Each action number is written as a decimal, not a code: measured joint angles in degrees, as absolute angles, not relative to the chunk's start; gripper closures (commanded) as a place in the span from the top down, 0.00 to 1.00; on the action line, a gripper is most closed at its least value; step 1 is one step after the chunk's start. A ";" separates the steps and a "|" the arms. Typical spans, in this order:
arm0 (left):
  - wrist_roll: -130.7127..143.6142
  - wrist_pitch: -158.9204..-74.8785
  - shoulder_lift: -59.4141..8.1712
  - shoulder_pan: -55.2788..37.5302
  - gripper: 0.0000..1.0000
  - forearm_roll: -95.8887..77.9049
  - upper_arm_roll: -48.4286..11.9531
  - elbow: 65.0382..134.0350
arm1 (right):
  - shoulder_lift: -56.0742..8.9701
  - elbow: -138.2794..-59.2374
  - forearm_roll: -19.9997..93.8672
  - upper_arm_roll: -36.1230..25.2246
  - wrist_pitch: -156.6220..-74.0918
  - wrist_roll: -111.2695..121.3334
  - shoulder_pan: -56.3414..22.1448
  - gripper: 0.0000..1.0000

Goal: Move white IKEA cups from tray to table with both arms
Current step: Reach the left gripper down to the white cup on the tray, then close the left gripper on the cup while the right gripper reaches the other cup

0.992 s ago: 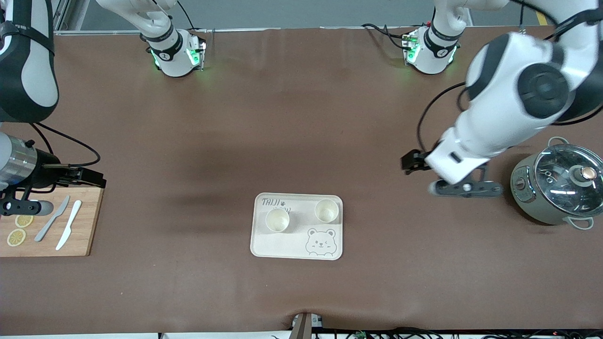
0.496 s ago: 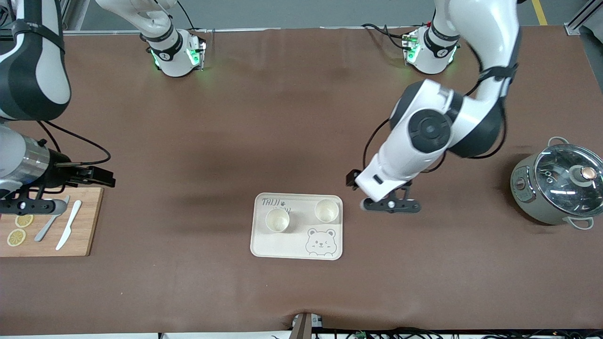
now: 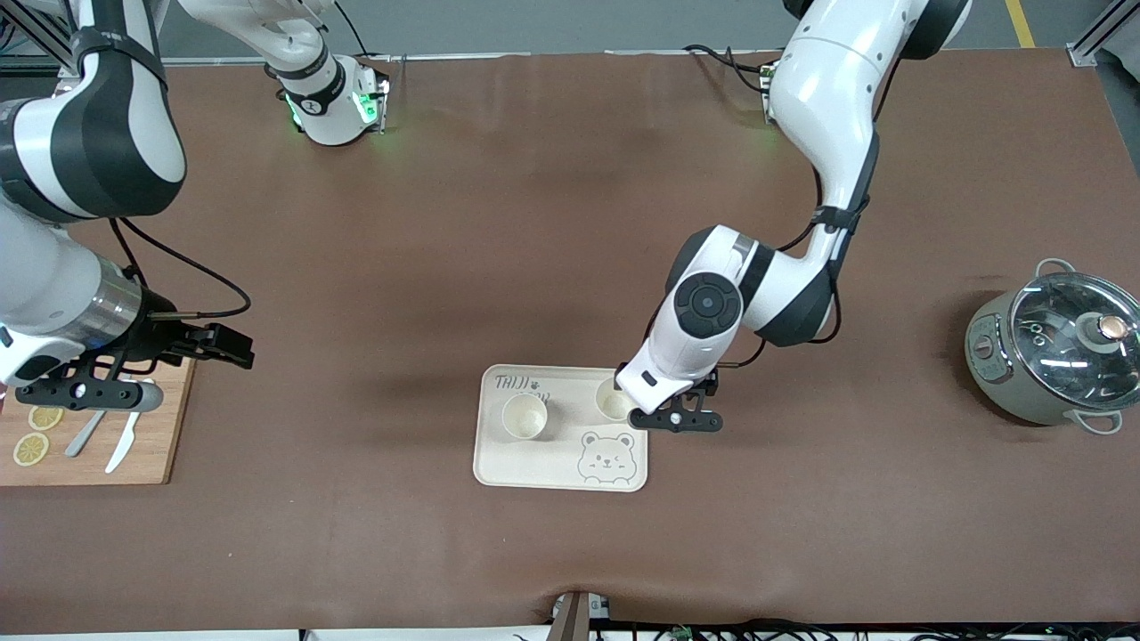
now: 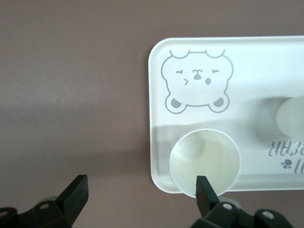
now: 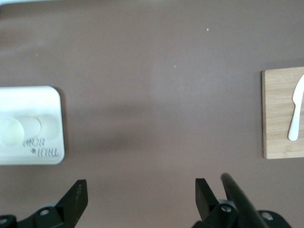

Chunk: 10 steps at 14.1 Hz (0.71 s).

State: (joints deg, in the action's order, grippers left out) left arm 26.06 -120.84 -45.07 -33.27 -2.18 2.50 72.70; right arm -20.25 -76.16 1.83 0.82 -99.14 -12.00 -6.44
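Two white IKEA cups stand upright on the cream bear tray at mid-table. One cup is toward the right arm's end, the other toward the left arm's end. My left gripper hovers open over that tray edge. In the left wrist view one fingertip is over the near cup's rim, the other over bare table; the second cup shows farther off. My right gripper is open and empty over bare table between the tray and the cutting board; it also shows in the right wrist view.
A wooden cutting board with lemon slices, a grey knife and a white knife lies at the right arm's end. A pot with a glass lid stands at the left arm's end.
My left arm swung from beside the pot across to the tray and now hangs over the nearest cup. My right arm shifted slightly toward the table's middle.
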 measured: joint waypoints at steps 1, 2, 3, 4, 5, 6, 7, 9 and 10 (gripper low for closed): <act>26.05 -121.52 -45.82 -33.26 1.00 -2.18 2.55 72.66 | -20.57 -76.17 1.84 0.89 -99.92 -13.38 -6.95 1.00; 26.05 -122.47 -46.45 -33.25 1.00 -2.18 2.58 72.62 | -21.06 -76.17 1.84 0.92 -101.23 -14.68 -7.71 1.00; 26.05 -123.47 -47.01 -33.25 1.00 -2.18 2.58 72.60 | -21.73 -76.18 1.84 0.95 -102.81 -16.20 -8.61 1.00; 26.05 -124.14 -47.46 -33.26 1.00 -2.18 2.58 72.57 | -22.53 -76.13 1.84 1.00 -103.99 -17.91 -9.58 1.00; 26.05 -124.48 -47.80 -33.31 1.00 -2.18 2.58 72.54 | -23.39 -76.00 1.85 1.02 -104.75 -19.85 -10.55 1.00; 26.05 -124.82 -48.11 -33.42 1.00 -2.18 2.58 72.53 | -24.39 -75.59 1.85 1.05 -105.27 -22.35 -11.50 1.00; 26.18 -125.28 -48.45 -33.61 1.00 -2.18 2.58 72.53 | -25.50 -74.92 1.86 1.10 -105.57 -24.67 -12.42 1.00; 27.29 -126.56 -49.22 -34.28 1.00 -2.18 2.57 72.52 | -27.77 -73.39 1.87 1.14 -105.89 -28.96 -14.54 1.00; 27.82 -127.05 -49.55 -34.65 1.00 -2.18 2.57 72.51 | -28.79 -72.91 1.87 1.17 -106.75 -31.07 -15.59 1.00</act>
